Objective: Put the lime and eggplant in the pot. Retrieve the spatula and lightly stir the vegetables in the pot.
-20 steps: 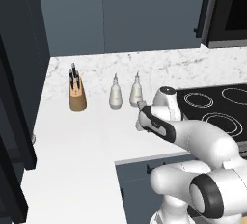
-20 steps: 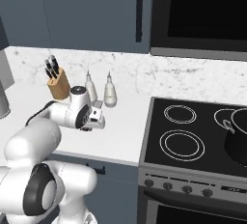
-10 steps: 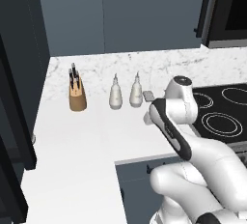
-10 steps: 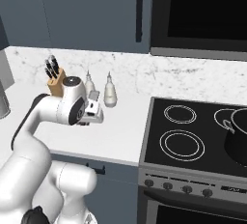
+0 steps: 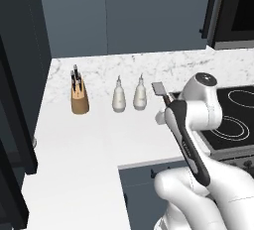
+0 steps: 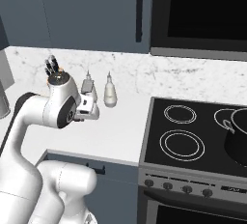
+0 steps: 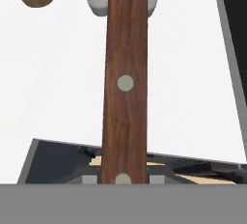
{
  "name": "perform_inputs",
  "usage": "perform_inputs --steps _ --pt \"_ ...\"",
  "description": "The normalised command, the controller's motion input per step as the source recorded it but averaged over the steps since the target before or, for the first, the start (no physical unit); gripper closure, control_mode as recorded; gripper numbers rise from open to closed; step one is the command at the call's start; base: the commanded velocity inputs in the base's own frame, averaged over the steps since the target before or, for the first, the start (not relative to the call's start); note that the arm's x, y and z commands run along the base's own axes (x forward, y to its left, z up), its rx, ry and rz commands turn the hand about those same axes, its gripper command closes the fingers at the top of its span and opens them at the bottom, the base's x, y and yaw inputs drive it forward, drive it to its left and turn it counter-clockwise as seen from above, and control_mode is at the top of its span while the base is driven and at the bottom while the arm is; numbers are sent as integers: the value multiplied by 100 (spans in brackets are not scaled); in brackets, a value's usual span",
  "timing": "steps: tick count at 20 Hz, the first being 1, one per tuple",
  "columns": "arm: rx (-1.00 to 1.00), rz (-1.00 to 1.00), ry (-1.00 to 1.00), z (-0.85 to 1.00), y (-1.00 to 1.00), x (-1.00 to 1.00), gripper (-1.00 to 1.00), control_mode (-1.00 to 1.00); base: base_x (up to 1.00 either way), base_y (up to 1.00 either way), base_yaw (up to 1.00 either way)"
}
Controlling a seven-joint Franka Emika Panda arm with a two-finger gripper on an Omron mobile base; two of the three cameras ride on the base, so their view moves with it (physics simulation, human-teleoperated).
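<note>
While raised above the white counter, gripper clamped on the spatula: straight reddish-brown wood-grain handle with round silvery rivets, flat grey blade poking up near two pear-shaped white bottles. Black cylindrical pot, thin silvery rim, on the glossy stove, well apart. Tan knife block by the marbled backsplash.
</note>
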Motion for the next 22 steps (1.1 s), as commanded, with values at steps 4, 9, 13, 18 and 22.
perform_inputs --steps 4,9,13,18,22 --pt "0 0 -15 63 0 -31 100 -100 0 0 0" --pt "0 0 -14 60 -4 -34 100 -100 0 0 0" --pt "0 0 -12 36 -8 -34 100 -100 0 0 0" --pt "0 0 -1 0 0 0 100 -100 0 0 0" --pt "0 0 0 0 0 0 100 100 -1 -32 -4"
